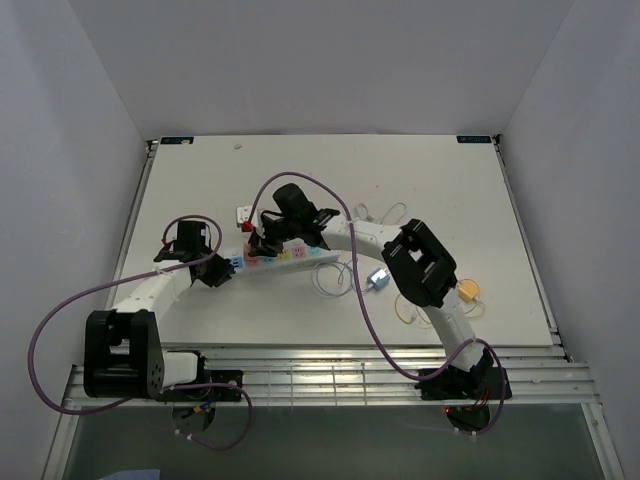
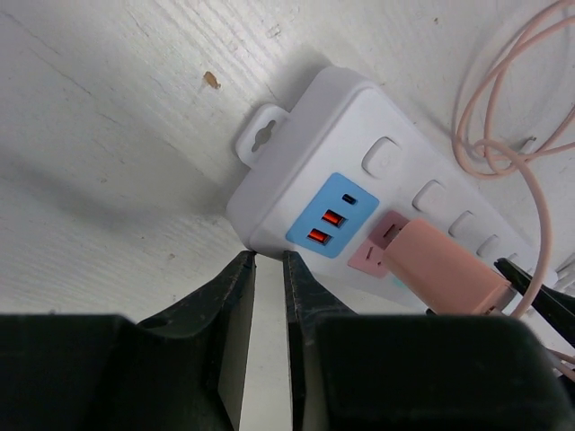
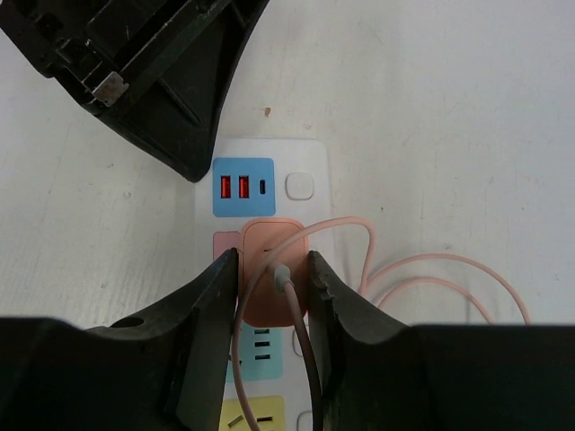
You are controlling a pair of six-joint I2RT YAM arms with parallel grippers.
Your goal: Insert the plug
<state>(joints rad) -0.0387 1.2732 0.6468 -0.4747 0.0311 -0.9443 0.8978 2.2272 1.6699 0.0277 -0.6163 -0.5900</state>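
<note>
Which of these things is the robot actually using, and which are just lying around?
In use: strip; pink plug; right end effector, gripping the plug; left end effector, part open at the strip's end.

Lying about: blue item; yellow item; small white piece beyond the strip.
</note>
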